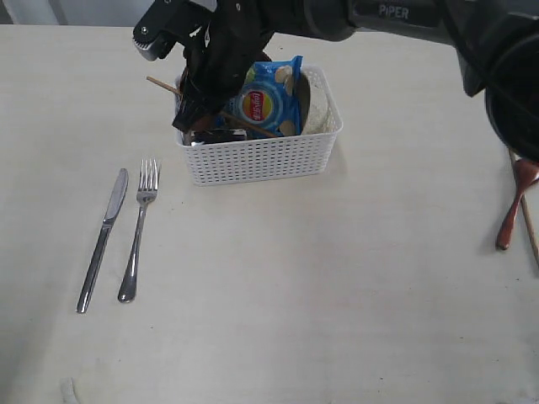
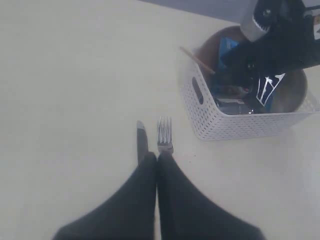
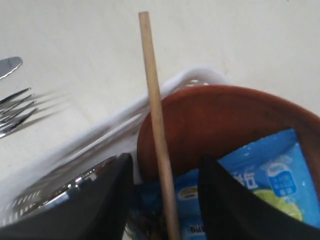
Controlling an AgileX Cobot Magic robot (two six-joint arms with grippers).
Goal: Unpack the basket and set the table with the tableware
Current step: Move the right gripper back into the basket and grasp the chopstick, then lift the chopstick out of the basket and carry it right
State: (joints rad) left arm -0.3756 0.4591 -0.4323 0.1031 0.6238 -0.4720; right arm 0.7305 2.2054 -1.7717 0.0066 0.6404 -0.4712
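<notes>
The white basket (image 1: 261,160) stands on the table (image 1: 337,295) at the back centre. In it are a brown plate (image 3: 225,115), an off-white bowl (image 1: 318,105), a steel cup (image 3: 65,192) and a blue chip bag (image 1: 268,101). A wooden chopstick (image 3: 155,100) leans out over the basket's left rim. My right gripper (image 3: 165,200) reaches into the basket's left end, open, one finger on each side of the chopstick with gaps showing. A steel knife (image 1: 103,240) and fork (image 1: 139,231) lie side by side at front left. My left gripper (image 2: 157,156) is shut and empty.
A dark red-brown spoon (image 1: 515,206) and another chopstick (image 1: 529,223) lie at the table's right edge. The right arm (image 1: 379,17) spans the back of the scene from the right. Bare tabletop lies in front of the basket.
</notes>
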